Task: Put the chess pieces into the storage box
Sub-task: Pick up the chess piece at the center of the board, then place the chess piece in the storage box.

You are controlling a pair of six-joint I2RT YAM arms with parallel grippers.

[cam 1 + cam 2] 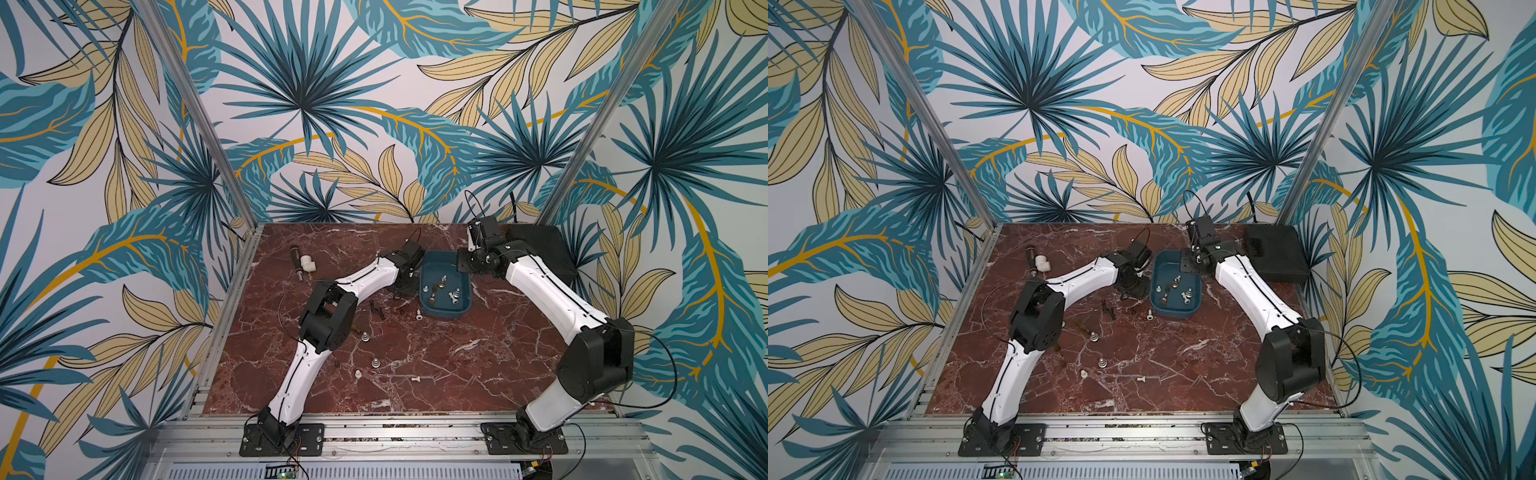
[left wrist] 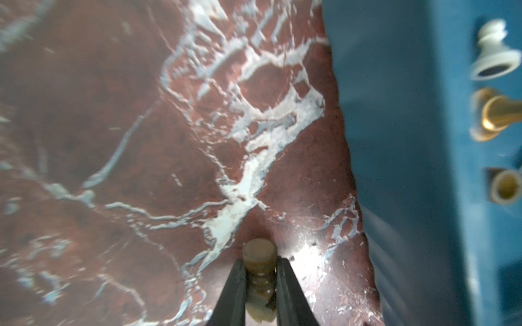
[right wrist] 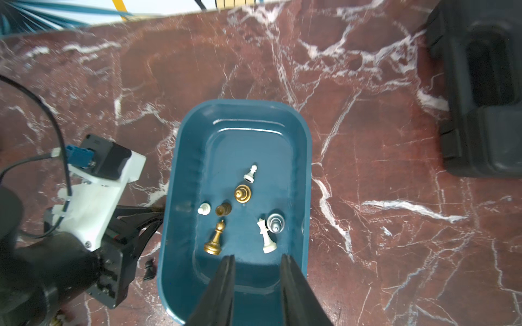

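Beside storage box [image 2: 395, 141] wall, left gripper [image 2: 260, 265] clamps brown chess piece [image 2: 259, 254]; right gripper [image 3: 257, 258], parted and empty, overhangs rim.

No legible writing in any view: no label, brand, number or sign could be read.

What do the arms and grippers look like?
The left arm and right arm have white curved shells, black joint housings and thin black cables looping outside. The left gripper and right gripper have slim black tapered fingers. A white mount with a blue plug sits on the left wrist.
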